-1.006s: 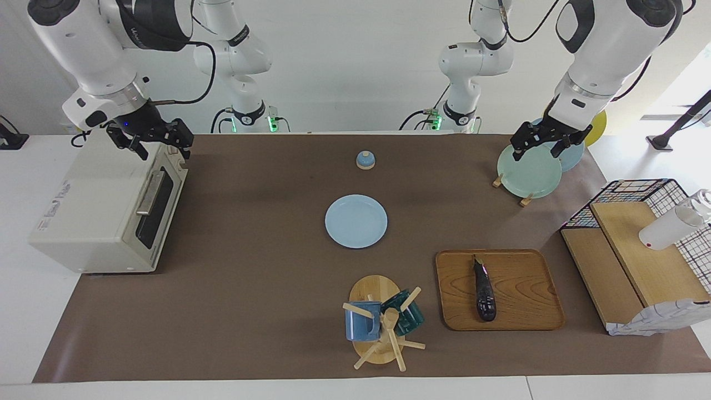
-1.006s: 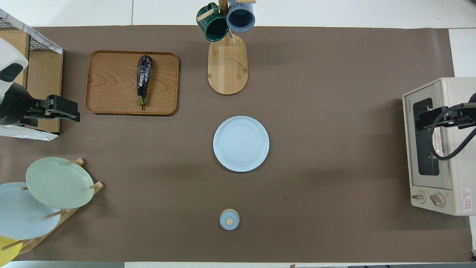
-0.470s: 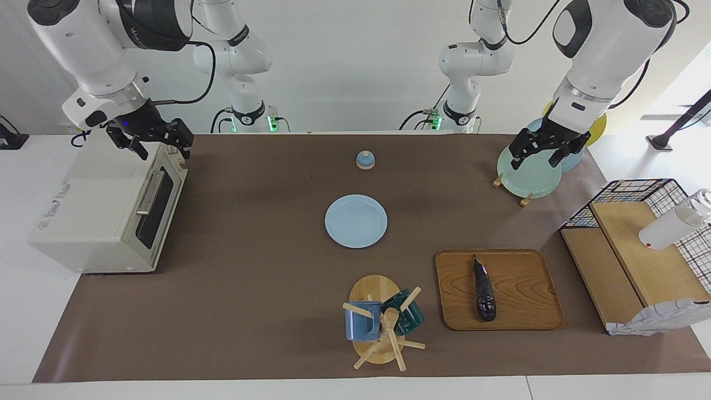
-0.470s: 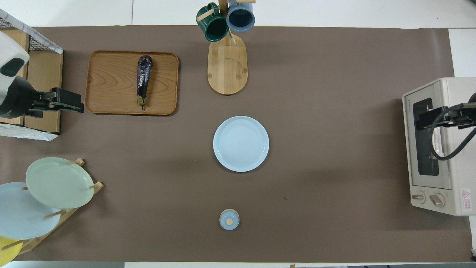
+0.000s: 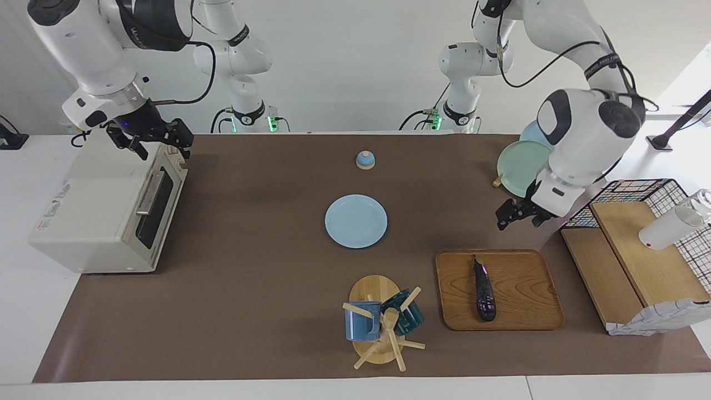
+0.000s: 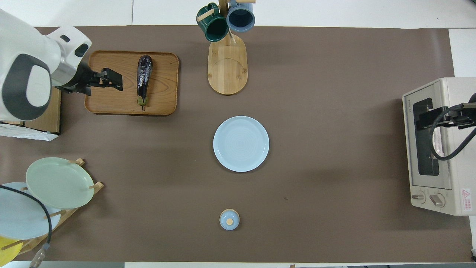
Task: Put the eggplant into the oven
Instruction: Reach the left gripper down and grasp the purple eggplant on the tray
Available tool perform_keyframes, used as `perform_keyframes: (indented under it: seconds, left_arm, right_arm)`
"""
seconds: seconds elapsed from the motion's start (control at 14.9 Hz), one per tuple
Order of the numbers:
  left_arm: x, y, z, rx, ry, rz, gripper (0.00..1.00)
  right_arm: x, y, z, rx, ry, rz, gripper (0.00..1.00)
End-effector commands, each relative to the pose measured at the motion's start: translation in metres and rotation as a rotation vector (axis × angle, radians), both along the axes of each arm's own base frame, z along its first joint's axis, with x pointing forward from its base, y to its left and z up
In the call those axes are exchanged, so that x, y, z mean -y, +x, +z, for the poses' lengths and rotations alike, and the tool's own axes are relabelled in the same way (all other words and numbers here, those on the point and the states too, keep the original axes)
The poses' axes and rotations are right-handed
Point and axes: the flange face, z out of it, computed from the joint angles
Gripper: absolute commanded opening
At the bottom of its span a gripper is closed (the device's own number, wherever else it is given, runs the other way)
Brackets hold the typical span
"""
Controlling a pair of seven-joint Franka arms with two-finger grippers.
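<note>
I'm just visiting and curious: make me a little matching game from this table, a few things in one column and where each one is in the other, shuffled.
Things:
1. eggplant
2. blue mug
3. right gripper
4. pale green plate

Places:
a. over the oven
b. on the wooden tray
c. in the plate rack
d. on the mug tree

Pairs: 1-b, 2-d, 3-a, 4-c

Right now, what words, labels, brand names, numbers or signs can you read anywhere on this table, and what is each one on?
None can be read in full.
Oven, door frame: a small brand word, too small to read.
Oven, beside its knobs: a red triangle warning sticker, its text too small.
Oven top: dark lettering, blurred.
Right arm's link: a printed word, unreadable.
</note>
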Motion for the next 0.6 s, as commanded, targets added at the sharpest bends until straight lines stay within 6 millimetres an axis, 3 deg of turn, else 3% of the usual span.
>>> perform_keyframes:
  seconds: [0.0, 0.13, 0.54]
  left_arm:
    - [0.038, 0.038, -0.036, 0.019, -0.013, -0.039, 1.00]
    - [0.058, 0.048, -0.065, 0.008, -0.014, -0.062, 1.00]
    - [0.053, 0.049, -0.094, 0.069, 0.052, -0.159, 1.00]
  right_arm:
    - [-0.001, -0.003, 0.004, -0.007, 0.028, -0.015, 1.00]
    - [-0.001, -0.003, 0.004, -0.007, 0.028, -0.015, 1.00]
    - [-0.001, -0.003, 0.004, -0.007, 0.028, -0.015, 1.00]
